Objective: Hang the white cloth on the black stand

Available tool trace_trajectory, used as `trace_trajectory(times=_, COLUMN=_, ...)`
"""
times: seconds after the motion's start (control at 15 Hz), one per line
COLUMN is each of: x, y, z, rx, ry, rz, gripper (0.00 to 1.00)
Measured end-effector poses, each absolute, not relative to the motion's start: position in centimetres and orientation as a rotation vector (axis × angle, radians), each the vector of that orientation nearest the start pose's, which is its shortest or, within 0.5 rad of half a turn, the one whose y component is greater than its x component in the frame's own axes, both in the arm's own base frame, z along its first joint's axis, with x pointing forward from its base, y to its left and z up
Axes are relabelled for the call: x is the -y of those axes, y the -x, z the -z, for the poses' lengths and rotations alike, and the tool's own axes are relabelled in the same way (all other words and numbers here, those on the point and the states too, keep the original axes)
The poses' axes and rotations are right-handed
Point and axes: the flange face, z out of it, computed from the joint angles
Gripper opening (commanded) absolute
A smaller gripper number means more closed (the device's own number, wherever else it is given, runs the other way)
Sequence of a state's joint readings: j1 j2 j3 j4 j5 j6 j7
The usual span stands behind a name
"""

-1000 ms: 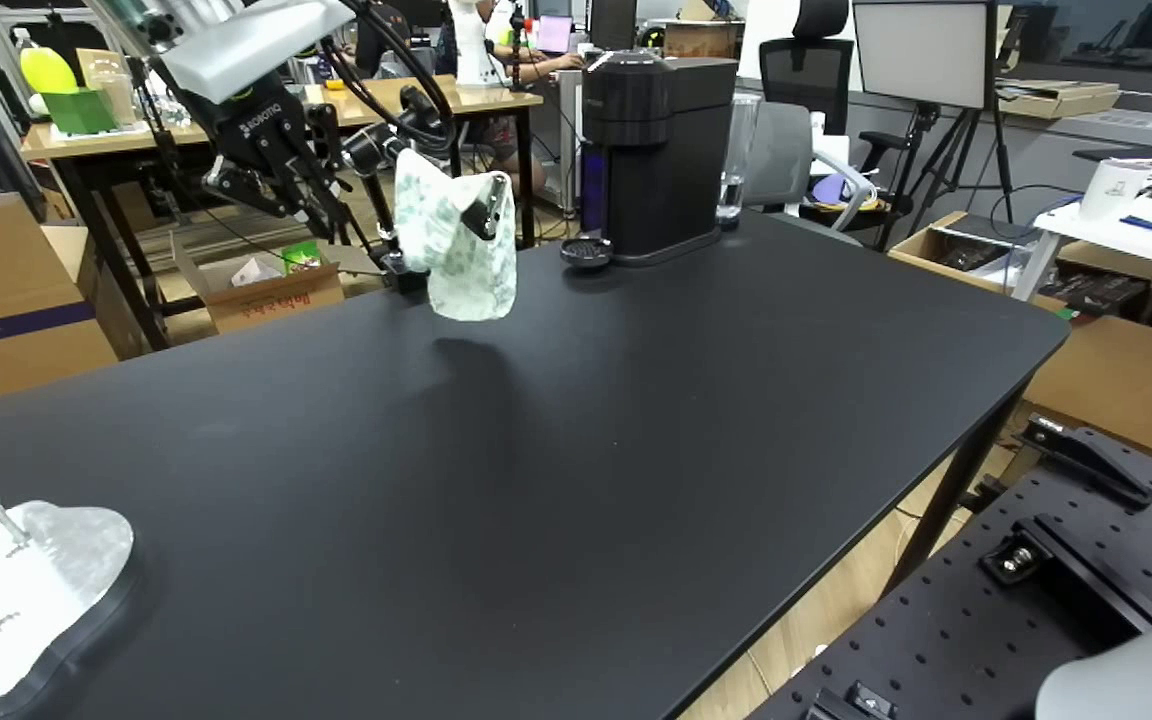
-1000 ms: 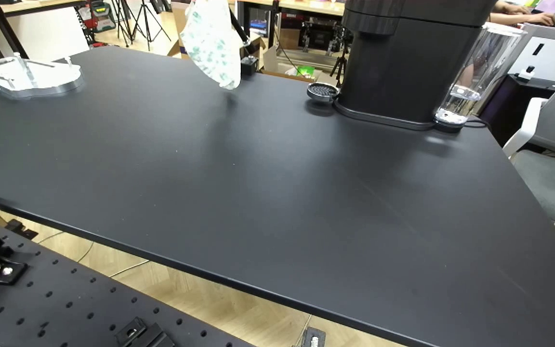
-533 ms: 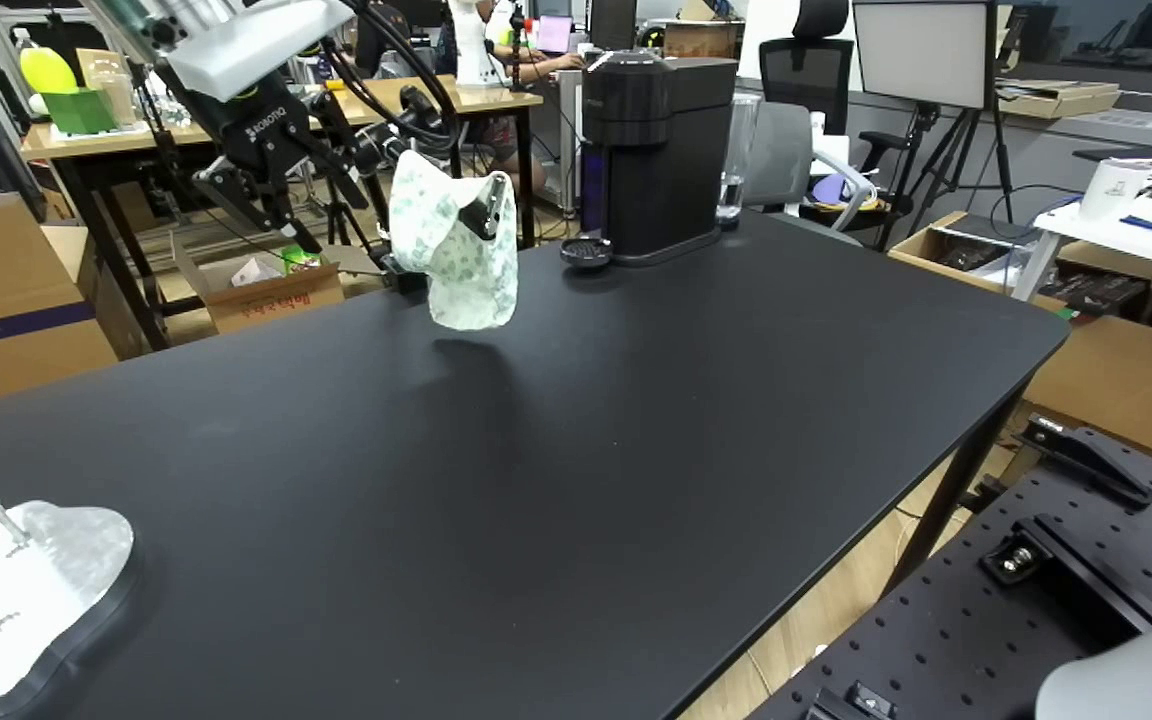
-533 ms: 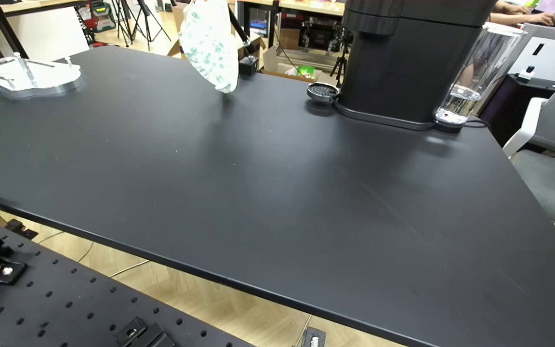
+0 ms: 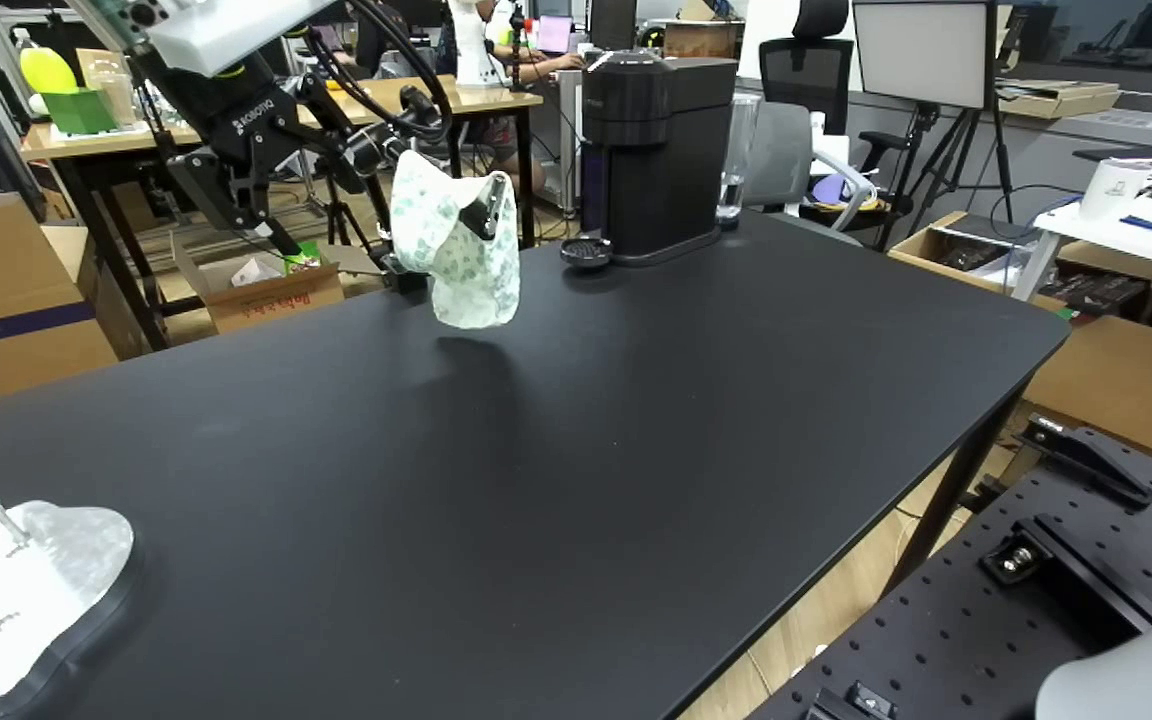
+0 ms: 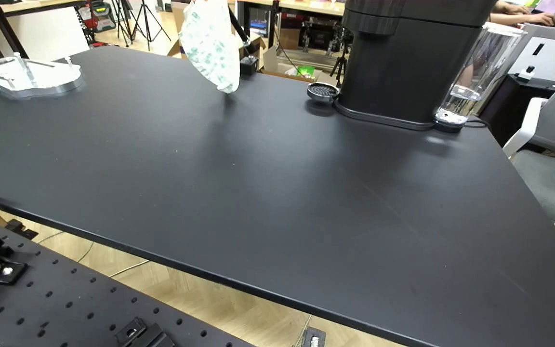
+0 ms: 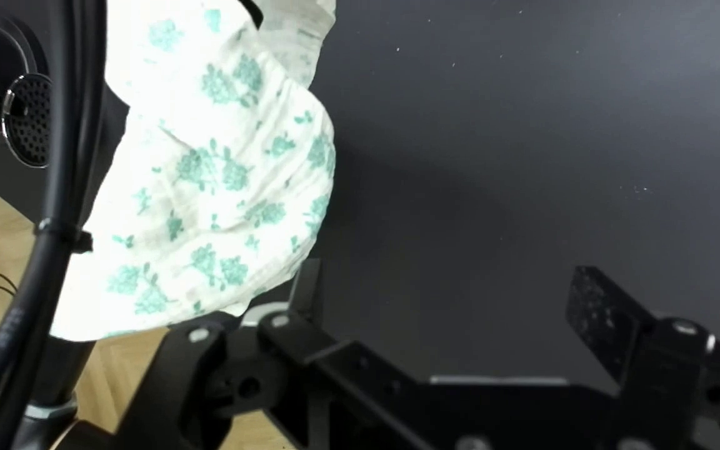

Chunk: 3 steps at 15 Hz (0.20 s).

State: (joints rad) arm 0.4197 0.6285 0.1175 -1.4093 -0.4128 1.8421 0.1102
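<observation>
The white cloth [image 5: 471, 275] with green floral print is draped over the black stand [image 5: 374, 205] at the table's far edge, its lower hem above the tabletop. A dark end piece of the stand pokes out past the folds. Both exterior views show the cloth [image 6: 212, 50] hanging; its top is cut off in one of them. My gripper [image 5: 316, 212] is left of the cloth in an exterior view. In the wrist view the gripper [image 7: 450, 294] stands wide open with nothing between its fingers. The cloth [image 7: 210, 175] lies beside one fingertip there; contact is unclear.
A black coffee machine [image 5: 651, 160] with a round drip tray [image 5: 586, 252] stands right of the cloth. A white board with pegs [image 5: 46, 570] lies on the table's near left. Black cables [image 7: 66, 175] run along the arm, close to the cloth in the wrist view.
My gripper has opened wide and drawn back slightly to the left, away from the cloth. The cloth's hem has sunk a little, and the cloth stays draped on the stand.
</observation>
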Motion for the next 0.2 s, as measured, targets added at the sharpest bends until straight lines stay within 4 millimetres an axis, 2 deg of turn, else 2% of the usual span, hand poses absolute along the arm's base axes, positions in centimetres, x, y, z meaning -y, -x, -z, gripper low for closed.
trace_trajectory(times=0.2, x=-31.77, y=-62.53, z=-32.58, rx=0.976, ry=3.358, rz=-0.142, gripper=1.0)
